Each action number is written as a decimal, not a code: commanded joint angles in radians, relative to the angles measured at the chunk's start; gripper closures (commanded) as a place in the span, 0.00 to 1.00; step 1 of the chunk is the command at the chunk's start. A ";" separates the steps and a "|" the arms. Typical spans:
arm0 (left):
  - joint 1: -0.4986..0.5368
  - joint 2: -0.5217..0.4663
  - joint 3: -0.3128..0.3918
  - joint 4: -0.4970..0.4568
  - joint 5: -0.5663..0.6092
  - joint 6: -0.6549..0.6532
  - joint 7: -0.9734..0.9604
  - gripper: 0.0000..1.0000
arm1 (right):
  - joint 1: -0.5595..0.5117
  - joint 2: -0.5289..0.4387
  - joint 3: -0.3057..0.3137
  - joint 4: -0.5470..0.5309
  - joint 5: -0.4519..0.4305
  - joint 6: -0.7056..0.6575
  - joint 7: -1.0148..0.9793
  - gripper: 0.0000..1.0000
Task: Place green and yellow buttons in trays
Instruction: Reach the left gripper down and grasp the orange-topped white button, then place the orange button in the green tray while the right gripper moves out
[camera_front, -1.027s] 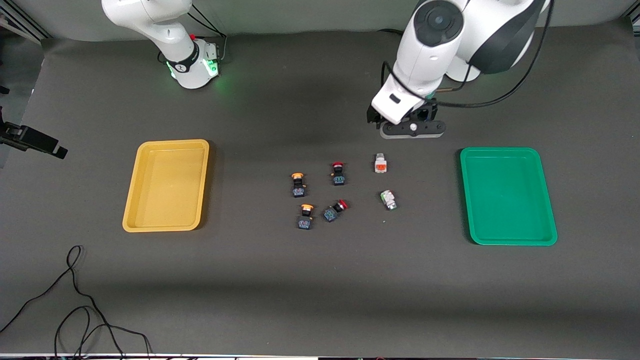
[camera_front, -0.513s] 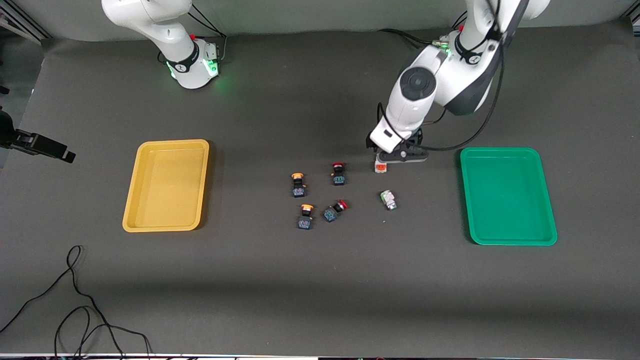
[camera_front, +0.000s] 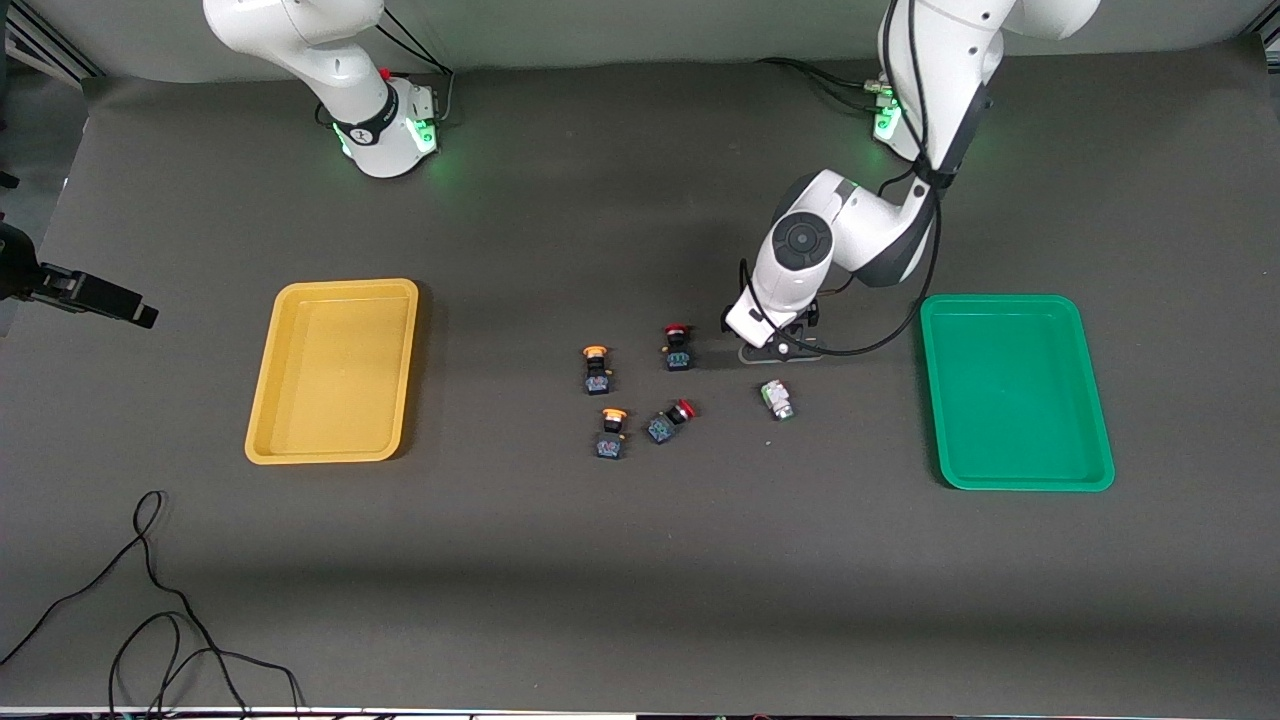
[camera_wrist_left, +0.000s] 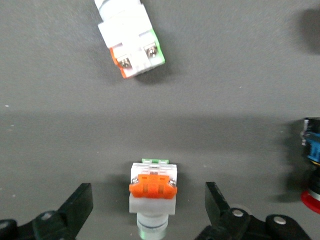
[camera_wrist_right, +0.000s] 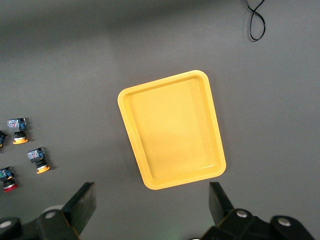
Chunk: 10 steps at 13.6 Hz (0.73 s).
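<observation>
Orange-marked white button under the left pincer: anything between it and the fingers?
Nothing visible. The orange-marked white button sits in the gap of the open left pincer, with bare mat on both sides. The other white button lies apart from it.

A dark grey matte worktop (camera_front: 560, 580) fills nearly the whole scene. A thin black cable (camera_front: 150, 600) loops across its near corner toward the right arm's end. Green light glows on the surface at the far edge.
</observation>
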 joint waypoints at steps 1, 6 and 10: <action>-0.021 0.014 0.014 0.013 0.000 0.007 -0.024 0.02 | 0.008 0.004 0.000 0.005 -0.005 -0.011 0.009 0.00; -0.041 0.012 0.012 0.013 -0.002 -0.012 -0.073 0.48 | 0.063 0.036 0.000 0.006 -0.007 -0.011 0.020 0.00; -0.041 -0.001 0.012 0.019 -0.002 -0.018 -0.102 0.70 | 0.055 0.044 -0.003 0.014 -0.004 -0.008 0.008 0.00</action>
